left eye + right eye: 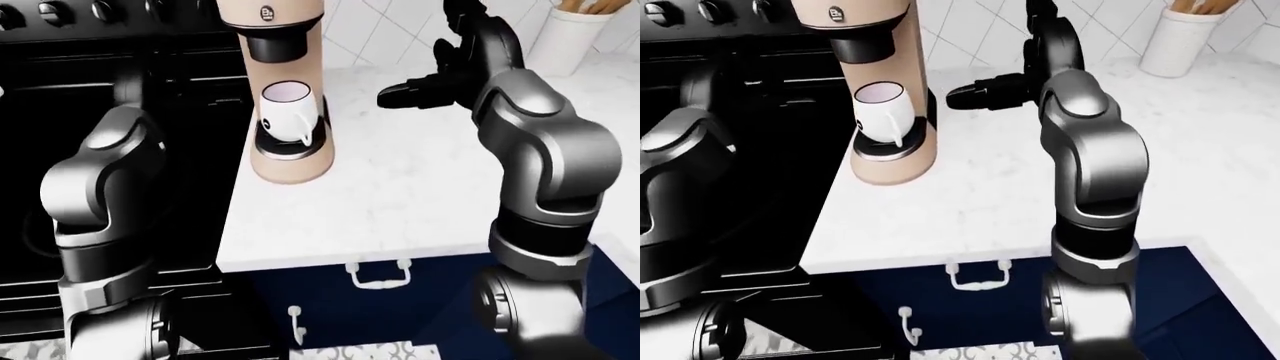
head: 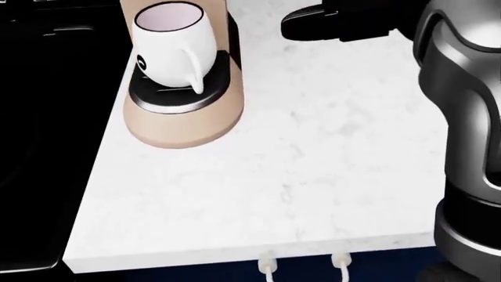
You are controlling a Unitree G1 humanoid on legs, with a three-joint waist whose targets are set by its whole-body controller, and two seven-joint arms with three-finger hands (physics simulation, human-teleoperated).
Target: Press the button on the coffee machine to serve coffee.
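Note:
A beige coffee machine (image 1: pixel 290 150) stands at the left end of the white marble counter (image 1: pixel 420 195). A white mug (image 1: pixel 285 112) sits on its drip tray under the black spout. A small round button (image 1: pixel 267 12) shows on the machine's head at the top edge of the left-eye view. My right hand (image 1: pixel 412 71) is open above the counter, to the right of the machine. One black finger (image 1: pixel 400 96) points left toward the machine at mug height, a short gap away. My left arm (image 1: pixel 100 172) rises in front of the stove; its hand does not show.
A black stove (image 1: pixel 120 67) with knobs fills the left, flush with the counter's left edge. A white utensil holder (image 1: pixel 570 37) stands at the top right. Navy cabinets with white handles (image 1: pixel 378 277) lie under the counter's near edge.

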